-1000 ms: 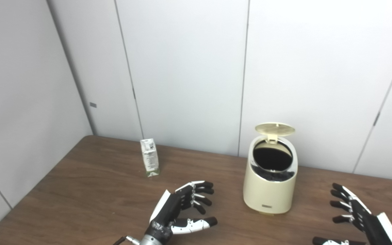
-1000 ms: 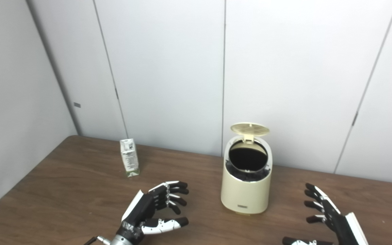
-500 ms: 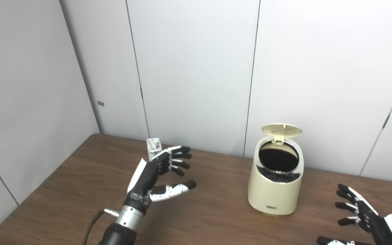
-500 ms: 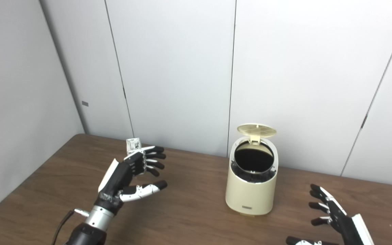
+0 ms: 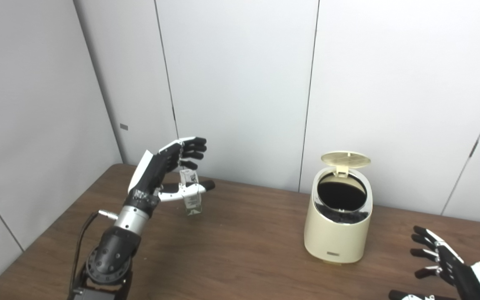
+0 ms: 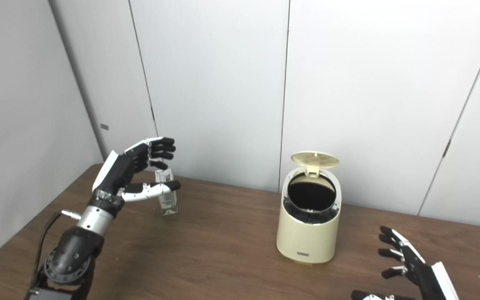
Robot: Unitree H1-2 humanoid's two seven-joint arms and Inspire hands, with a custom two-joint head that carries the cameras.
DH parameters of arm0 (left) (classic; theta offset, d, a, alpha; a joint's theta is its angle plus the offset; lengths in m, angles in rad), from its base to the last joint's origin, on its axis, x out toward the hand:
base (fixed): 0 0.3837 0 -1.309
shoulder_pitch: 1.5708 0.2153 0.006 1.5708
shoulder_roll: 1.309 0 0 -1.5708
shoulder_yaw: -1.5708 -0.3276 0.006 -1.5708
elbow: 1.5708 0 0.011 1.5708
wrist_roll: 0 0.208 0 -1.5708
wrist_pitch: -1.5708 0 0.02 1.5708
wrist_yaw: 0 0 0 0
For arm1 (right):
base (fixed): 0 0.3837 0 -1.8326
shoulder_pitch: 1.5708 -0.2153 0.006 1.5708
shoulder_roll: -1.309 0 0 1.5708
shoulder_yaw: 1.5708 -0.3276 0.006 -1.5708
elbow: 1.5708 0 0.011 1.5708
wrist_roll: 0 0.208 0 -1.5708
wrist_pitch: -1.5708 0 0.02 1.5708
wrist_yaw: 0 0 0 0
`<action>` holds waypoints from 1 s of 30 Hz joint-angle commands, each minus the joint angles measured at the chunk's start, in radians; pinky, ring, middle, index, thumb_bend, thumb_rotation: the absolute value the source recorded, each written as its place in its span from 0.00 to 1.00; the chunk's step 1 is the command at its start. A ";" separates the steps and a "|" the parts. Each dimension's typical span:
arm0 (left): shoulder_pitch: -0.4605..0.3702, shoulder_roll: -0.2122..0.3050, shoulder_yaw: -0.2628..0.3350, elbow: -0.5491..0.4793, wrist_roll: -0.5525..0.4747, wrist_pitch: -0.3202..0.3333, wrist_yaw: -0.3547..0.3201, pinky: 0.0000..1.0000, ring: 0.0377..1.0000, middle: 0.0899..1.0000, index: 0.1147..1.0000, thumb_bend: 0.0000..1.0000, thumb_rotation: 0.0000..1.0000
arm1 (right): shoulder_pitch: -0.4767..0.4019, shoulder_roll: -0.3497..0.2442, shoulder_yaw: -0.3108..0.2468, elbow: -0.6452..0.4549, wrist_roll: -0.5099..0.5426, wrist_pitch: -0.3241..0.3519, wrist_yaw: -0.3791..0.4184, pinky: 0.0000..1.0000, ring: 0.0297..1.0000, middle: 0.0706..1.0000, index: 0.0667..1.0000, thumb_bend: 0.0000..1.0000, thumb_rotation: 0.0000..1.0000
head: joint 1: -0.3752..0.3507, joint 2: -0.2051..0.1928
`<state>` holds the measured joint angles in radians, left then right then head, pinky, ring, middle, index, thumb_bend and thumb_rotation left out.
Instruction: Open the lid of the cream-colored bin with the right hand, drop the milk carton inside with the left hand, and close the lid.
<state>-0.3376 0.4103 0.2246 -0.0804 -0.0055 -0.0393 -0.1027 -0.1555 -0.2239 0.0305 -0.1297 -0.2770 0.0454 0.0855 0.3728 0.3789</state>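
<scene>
Your table [image 5: 244, 254] carries the cream-colored bin [image 5: 338, 231], its lid [image 5: 345, 158] up. Your left hand [image 5: 167, 166] has risen from half a second ago, fingers spread above and in front of the upright milk carton [image 5: 192, 200], not clamped. Your right hand [image 5: 448, 266] rests splayed, empty, near the bin.

table [image 5: 244, 254]: brown wood | wall panels [image 5: 240, 83]: white, behind table
</scene>
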 commanded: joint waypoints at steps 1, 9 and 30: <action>-0.055 0.033 0.019 0.036 -0.024 -0.047 0.003 0.60 0.74 0.80 0.78 0.78 0.12 | -0.044 -0.007 -0.005 -0.028 0.010 -0.025 -0.006 0.54 0.76 0.84 0.85 0.83 0.18 | 0.001 0.000; -0.125 0.067 0.012 0.230 0.084 -0.149 0.069 0.69 0.76 0.79 0.78 0.86 0.12 | -0.044 -0.007 -0.001 -0.050 0.009 -0.004 0.003 0.54 0.75 0.84 0.86 0.81 0.14 | -0.004 0.004; -0.224 0.074 -0.012 0.724 0.003 -0.387 0.031 0.78 0.85 0.86 0.85 0.95 0.22 | -0.032 -0.017 -0.016 -0.107 0.017 0.043 0.018 0.57 0.76 0.85 0.85 0.80 0.05 | -0.033 0.009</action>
<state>-0.5036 0.4527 0.2098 0.6479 0.0161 -0.3801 -0.0821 -0.1581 -0.2252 0.0247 -0.2035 -0.2706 0.1039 0.1058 0.3390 0.3896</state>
